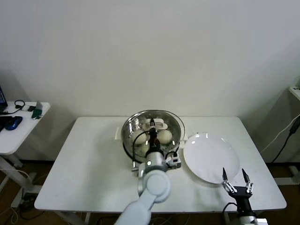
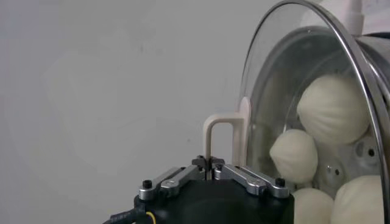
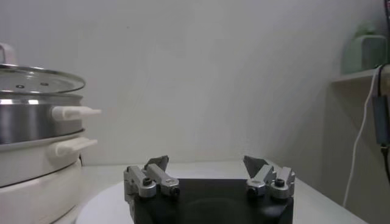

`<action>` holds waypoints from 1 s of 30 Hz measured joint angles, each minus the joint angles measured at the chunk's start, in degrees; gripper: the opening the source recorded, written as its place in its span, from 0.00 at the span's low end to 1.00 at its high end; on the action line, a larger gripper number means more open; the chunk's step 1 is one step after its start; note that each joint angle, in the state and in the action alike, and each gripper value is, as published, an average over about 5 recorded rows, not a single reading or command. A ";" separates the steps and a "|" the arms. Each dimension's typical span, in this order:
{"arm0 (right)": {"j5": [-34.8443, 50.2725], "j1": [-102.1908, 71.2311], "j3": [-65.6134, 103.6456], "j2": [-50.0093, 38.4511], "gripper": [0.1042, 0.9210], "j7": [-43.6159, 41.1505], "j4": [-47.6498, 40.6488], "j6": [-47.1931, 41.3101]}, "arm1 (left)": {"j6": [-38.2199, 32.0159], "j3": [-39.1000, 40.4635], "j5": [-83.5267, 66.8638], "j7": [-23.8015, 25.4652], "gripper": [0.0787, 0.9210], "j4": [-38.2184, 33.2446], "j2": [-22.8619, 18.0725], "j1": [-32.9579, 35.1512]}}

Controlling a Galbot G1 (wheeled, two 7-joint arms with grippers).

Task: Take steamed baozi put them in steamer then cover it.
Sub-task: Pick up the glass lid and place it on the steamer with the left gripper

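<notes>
The steamer (image 1: 129,140) stands at the table's middle, a shiny steel basket (image 3: 27,122) on a cream pot base (image 3: 33,176). The clear glass cover (image 1: 171,123) is held above its rim (image 3: 36,80). Through the glass, several cream-white baozi (image 2: 332,109) show inside, also (image 1: 165,136). My left gripper (image 1: 153,136) reaches over the steamer and is shut on the cover's white handle (image 2: 220,137), its fingertips pinched on the handle's thin leg (image 2: 209,163). My right gripper (image 1: 233,179) hangs open over the near edge of the plate, holding nothing (image 3: 210,167).
A flat white plate (image 1: 208,154) lies to the right of the steamer with nothing on it. A small side table (image 1: 18,129) with a mouse and headphones stands off to the far left. A cable (image 1: 286,136) hangs at the far right.
</notes>
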 measured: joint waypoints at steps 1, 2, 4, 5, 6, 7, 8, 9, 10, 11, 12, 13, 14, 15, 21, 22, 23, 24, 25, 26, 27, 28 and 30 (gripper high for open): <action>0.08 0.00 0.01 -0.01 0.88 0.00 0.00 0.02 | 0.00 -0.12 0.25 -0.11 0.06 0.25 -0.03 -0.02; 0.16 0.01 0.01 0.00 0.88 0.01 0.00 0.04 | 0.00 -0.25 0.50 -0.22 0.06 0.51 -0.04 -0.06; 0.31 0.00 -0.01 0.04 0.88 0.01 0.01 0.06 | -0.03 -0.49 0.96 -0.43 0.06 1.04 -0.03 -0.15; 0.37 -0.01 -0.02 0.09 0.88 0.01 0.03 0.07 | -0.10 -0.59 1.19 -0.50 0.06 1.28 0.01 -0.20; 0.40 -0.03 -0.04 0.14 0.88 0.00 0.05 0.08 | -0.20 -0.68 1.41 -0.55 0.06 1.50 0.07 -0.24; 0.42 -0.04 -0.05 0.19 0.88 0.00 0.06 0.09 | -0.33 -0.73 1.61 -0.58 0.06 1.69 0.15 -0.26; 0.44 -0.06 -0.07 0.24 0.88 0.00 0.08 0.10 | -0.49 -0.78 1.79 -0.59 0.06 1.86 0.23 -0.28; 0.44 -0.07 -0.08 0.29 0.88 0.00 0.09 0.12 | -0.65 -0.84 1.95 -0.59 0.06 2.03 0.31 -0.28; 0.45 -0.09 -0.09 0.33 0.88 0.00 0.09 0.15 | -0.80 -0.88 2.09 -0.59 0.06 2.18 0.38 -0.27; 0.46 -0.11 -0.10 0.37 0.88 0.00 0.09 0.17 | -0.94 -0.94 2.20 -0.59 0.06 2.32 0.43 -0.24; 0.47 -0.13 -0.10 0.40 0.88 0.00 0.09 0.19 | -1.06 -1.00 2.31 -0.59 0.06 2.45 0.46 -0.20; 0.48 -0.14 -0.11 0.42 0.88 -0.01 0.08 0.21 | -1.17 -1.06 2.41 -0.60 0.06 2.55 0.48 -0.15; 0.49 -0.15 -0.11 0.43 0.88 -0.01 0.08 0.22 | -1.25 -1.11 2.49 -0.60 0.06 2.61 0.48 -0.08; 0.50 -0.15 -0.12 0.45 0.88 -0.01 0.06 0.23 | -1.33 -1.16 2.57 -0.61 0.06 2.68 0.46 -0.03; 0.45 -0.05 -0.14 0.66 0.88 -0.05 0.03 0.39 | -1.72 -1.52 2.84 -1.02 0.06 3.45 0.19 -0.02; 0.44 -0.04 -0.15 0.71 0.88 -0.05 0.03 0.43 | -1.75 -1.60 2.84 -1.12 0.06 3.61 0.16 -0.06; 0.42 -0.04 -0.15 0.75 0.88 -0.05 0.03 0.46 | -1.77 -1.67 2.84 -1.23 0.06 3.75 0.12 -0.11; 0.41 -0.04 -0.16 0.78 0.88 -0.06 0.02 0.48 | -1.78 -1.73 2.83 -1.34 0.06 3.89 0.06 -0.16; 0.39 -0.04 -0.17 0.80 0.88 -0.06 0.01 0.51 | -1.78 -1.79 2.80 -1.46 0.06 4.05 -0.02 -0.23; 0.39 -0.05 -0.18 0.80 0.88 -0.07 0.00 0.53 | -1.77 -1.83 2.76 -1.59 0.06 4.20 -0.10 -0.30; 0.38 -0.06 -0.18 0.80 0.88 -0.08 -0.01 0.55 | -1.77 -1.88 2.72 -1.72 0.06 4.33 -0.19 -0.35; 0.37 -0.08 -0.19 0.78 0.88 -0.10 -0.02 0.57 | -1.76 -1.92 2.68 -1.85 0.06 4.45 -0.29 -0.40; 0.37 -0.11 -0.18 0.76 0.88 -0.13 -0.02 0.59 | -1.73 -1.98 2.60 -2.07 0.06 4.64 -0.51 -0.45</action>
